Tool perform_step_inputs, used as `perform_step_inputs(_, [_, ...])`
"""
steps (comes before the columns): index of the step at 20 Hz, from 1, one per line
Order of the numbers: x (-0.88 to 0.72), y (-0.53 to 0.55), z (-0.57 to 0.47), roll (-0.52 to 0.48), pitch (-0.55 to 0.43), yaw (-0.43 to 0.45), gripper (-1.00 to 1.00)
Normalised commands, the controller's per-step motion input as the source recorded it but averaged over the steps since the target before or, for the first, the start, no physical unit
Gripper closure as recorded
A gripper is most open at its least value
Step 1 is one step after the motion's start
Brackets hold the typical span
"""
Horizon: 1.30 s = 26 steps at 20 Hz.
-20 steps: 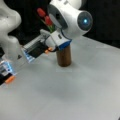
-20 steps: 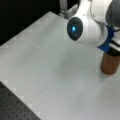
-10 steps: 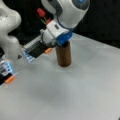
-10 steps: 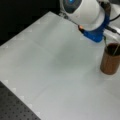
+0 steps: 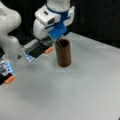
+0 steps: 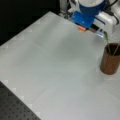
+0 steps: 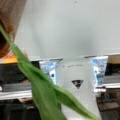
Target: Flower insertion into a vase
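Vase first: the dark brown tube stands upright on the white table, toward a front view's top. It's just under the gripper, whose blue bracket hangs right above the rim on the side toward a front view's left.

You're done with the insertion itself. In a front view the green flower stem already dips inside the mouth of the vase and leans up and out toward the arm, so the lower end is in and the upper part isn't. There looks to be a second thin stem resting against the far rim, but I wouldn't swear to it.

The wrist view backs this up: a long green leaf runs from close to the camera up to the brown vase at that view's top left.

Fingers – honestly can't tell whether they're pinching the stem or spread. They aren't in the wrist view, and the front views don't settle it.

My read is that this stage calls for leaving the stem in the opening and staying gentle. The vase is a narrow, tall thing with nothing bracing it, so a sideways drag on the stem could tip it.
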Motion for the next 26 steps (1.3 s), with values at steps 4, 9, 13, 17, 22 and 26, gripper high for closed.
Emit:
perform_step_inputs(4, [0.3, -0.4, -0.02, -0.031, -0.181, -0.006, -1.0])
perform_step_inputs(9, [0.46, -0.2, 0.0, 0.026, -0.151, 0.113, -1.0])
perform_step_inputs(13, [0.68, -0.09, 0.04, 0.057, -0.16, 0.163, -1.0])
perform_step_inputs(17, [0.82, -0.13, 0.04, 0.054, -0.098, 0.14, -1.0])
perform_step_inputs(22, [0.73, -0.3, 0.12, 0.062, 0.048, 0.152, -1.0])
perform_step_inputs(26, [0.57, -0.45, 0.19, 0.063, 0.18, 0.179, -1.0])
